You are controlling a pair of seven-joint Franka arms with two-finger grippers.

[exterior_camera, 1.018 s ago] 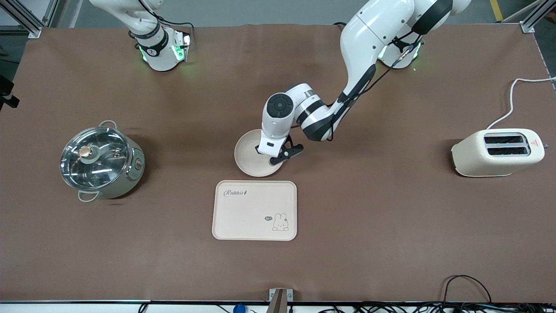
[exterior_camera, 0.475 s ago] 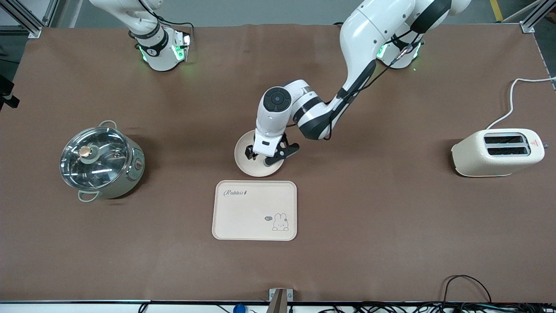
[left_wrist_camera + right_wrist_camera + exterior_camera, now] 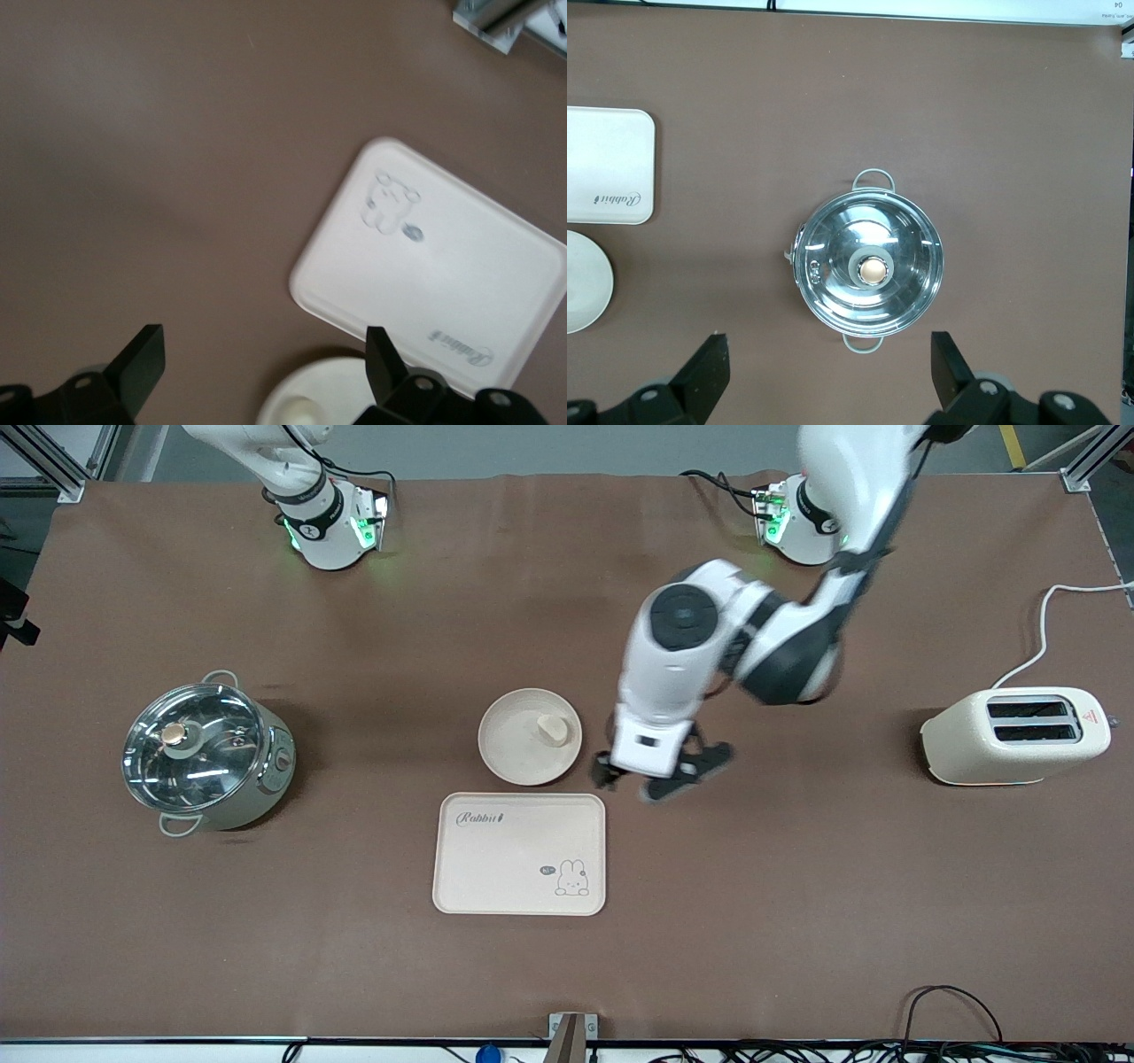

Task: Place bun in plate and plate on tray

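The bun [image 3: 554, 731] lies in the round cream plate [image 3: 509, 742], which stands on the table just farther from the front camera than the Rabbit tray [image 3: 514, 859]. My left gripper [image 3: 651, 779] hangs open and empty above bare table, beside the plate toward the left arm's end. Its wrist view shows the tray [image 3: 443, 274], part of the plate [image 3: 332, 390] and the bun [image 3: 297, 412] past the open left gripper [image 3: 264, 354]. High above the pot, my right gripper [image 3: 828, 359] waits open, with the tray [image 3: 607, 177] and plate [image 3: 585, 282] at the frame's edge.
A steel pot with a glass lid [image 3: 205, 755] stands toward the right arm's end, also seen as the pot [image 3: 868, 264] in the right wrist view. A cream toaster [image 3: 1014, 735] with a white cord sits toward the left arm's end.
My left gripper opened over the plate and let go of the bun, then rose and swung toward the left arm's end. The bun now lies in the plate.
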